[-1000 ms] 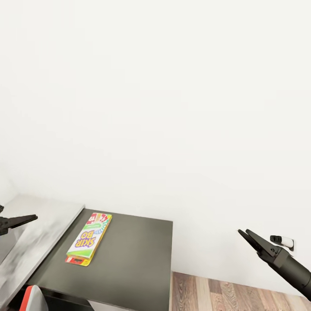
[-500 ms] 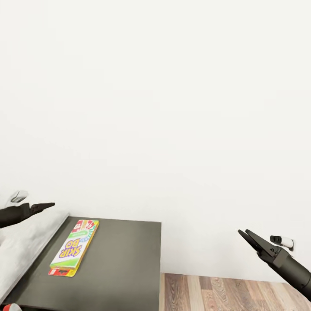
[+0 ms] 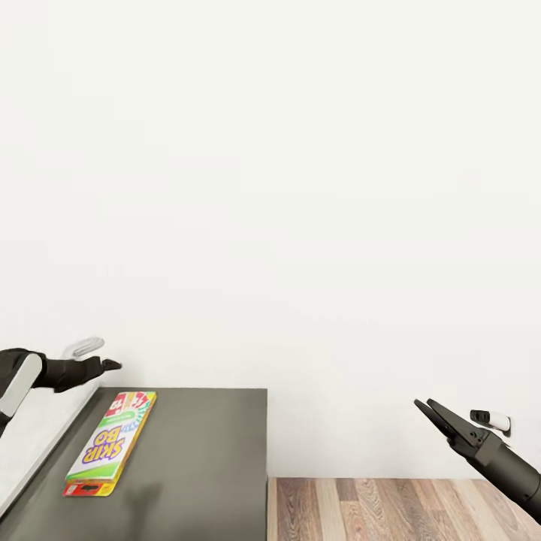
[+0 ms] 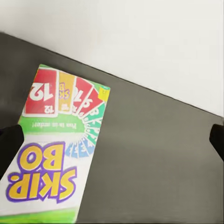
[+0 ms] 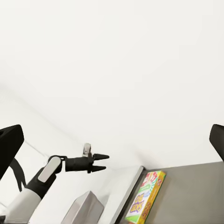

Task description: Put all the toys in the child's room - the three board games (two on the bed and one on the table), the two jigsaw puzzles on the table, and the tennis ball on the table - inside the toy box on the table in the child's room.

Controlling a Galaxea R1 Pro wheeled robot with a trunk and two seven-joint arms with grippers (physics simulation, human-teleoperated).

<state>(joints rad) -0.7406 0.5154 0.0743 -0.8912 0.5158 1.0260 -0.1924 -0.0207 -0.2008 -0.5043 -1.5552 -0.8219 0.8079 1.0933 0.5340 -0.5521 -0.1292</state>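
Head view of a white wall (image 3: 285, 165) above the dark grey side section (image 3: 203, 451) of the table, at lower left of the frame. The SKIP BO board game (image 3: 110, 442) lies flat on that section near its left edge, just beside the raised pale grey desk top (image 3: 34, 439), its lettering upside down to the camera. The left gripper (image 3: 111, 365) reaches in from the left edge, above the far end of the box and apart from it; the right wrist view shows its two fingers (image 5: 100, 157) spread apart, holding nothing. In the left wrist view the box (image 4: 58, 144) lies below, between dark fingertips (image 4: 10, 144) at opposite edges of the frame. The right gripper (image 3: 422, 406) hangs at lower right of the head view, over the wood plank floor (image 3: 391, 507) and well apart from the table; its fingers part slightly at the tips, and the right wrist view places them at opposite edges of the frame, empty. The small white and black piece beside the right gripper is the wrist camera mounted on the right arm.
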